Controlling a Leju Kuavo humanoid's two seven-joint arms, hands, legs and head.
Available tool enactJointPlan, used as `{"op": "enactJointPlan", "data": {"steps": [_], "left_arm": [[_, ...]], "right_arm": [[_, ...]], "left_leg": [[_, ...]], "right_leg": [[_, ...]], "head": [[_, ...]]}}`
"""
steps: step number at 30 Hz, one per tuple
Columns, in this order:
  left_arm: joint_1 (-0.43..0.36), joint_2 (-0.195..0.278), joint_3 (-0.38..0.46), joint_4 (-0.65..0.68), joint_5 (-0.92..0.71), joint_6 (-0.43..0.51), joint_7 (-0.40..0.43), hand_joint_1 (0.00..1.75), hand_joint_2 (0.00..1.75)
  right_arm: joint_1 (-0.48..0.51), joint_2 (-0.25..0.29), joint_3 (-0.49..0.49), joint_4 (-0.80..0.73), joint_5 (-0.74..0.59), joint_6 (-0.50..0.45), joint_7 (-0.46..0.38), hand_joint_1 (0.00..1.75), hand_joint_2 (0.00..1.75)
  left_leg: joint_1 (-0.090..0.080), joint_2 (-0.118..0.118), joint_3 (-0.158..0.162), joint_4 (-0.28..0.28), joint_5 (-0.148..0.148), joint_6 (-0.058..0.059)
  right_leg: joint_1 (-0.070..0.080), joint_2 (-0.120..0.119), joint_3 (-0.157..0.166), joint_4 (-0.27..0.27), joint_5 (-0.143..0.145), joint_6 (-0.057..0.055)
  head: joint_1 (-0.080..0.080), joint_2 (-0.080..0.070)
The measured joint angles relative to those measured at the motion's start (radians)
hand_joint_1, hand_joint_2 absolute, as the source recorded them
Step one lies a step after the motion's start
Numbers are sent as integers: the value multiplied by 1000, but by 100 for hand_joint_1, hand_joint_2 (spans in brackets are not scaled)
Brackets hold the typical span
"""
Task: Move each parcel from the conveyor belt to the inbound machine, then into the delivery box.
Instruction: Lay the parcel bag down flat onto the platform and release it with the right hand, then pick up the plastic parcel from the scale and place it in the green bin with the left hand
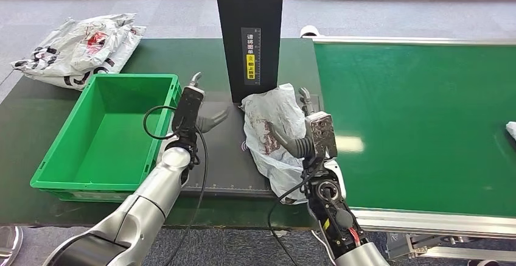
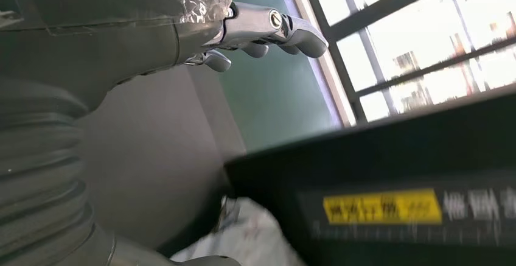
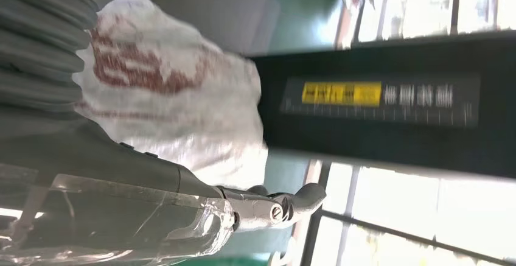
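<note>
Right now the right hand [image 1: 306, 137] is open at a crumpled white plastic parcel [image 1: 272, 133] on the dark scanner plate [image 1: 225, 156], while the left hand [image 1: 196, 111] hovers spread wide and empty beside it.

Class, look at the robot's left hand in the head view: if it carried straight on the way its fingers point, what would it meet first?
Probably the black column: the left hand points its fingers forward toward the table's far side. Depth is unclear.

The black upright column [image 1: 248, 35] of the inbound machine bears a vertical grey label [image 1: 249, 56] with Chinese characters, reading roughly 请将面单, then a yellow patch below; remaining characters are too small. The parcel [image 1: 274, 135] beside that column carries red print, illegible.
</note>
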Motion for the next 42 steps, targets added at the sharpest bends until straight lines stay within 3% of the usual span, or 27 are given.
{"op": "enactJointPlan", "data": {"steps": [11,20,24,28,35,42], "left_arm": [[33,-28,-151,44,-33,-31,0,0,175],[44,-49,-193,72,-59,-72,-8,0,175],[56,-48,-251,80,-158,-115,-1,1,175],[72,-37,-340,114,-324,-112,74,175,175],[59,-11,-451,174,-575,-45,258,175,175],[44,6,-478,184,-622,-48,286,175,175]], "right_arm": [[-3,-22,-118,-9,17,-110,31,0,175],[-8,-33,-153,-9,44,-127,36,0,175],[-17,-34,-167,-1,76,-119,45,0,175],[-30,-32,-169,24,117,-93,45,0,175],[-55,-4,-169,62,169,-57,51,0,175],[-61,12,-169,81,183,-43,54,0,175]], "left_leg": [[-1,-1,0,0,0,0],[-1,0,0,0,0,0],[-1,0,0,0,0,0],[-1,0,0,0,0,1],[0,-1,1,0,0,0],[0,-1,6,0,0,1]], "right_leg": [[0,0,0,0,0,1],[0,0,0,0,0,1],[0,0,0,0,0,1],[0,0,0,0,0,1],[0,-1,3,0,0,0],[0,-1,7,0,0,0]], "head": [[0,0],[0,0],[0,0],[0,0],[0,0],[0,0]]}}
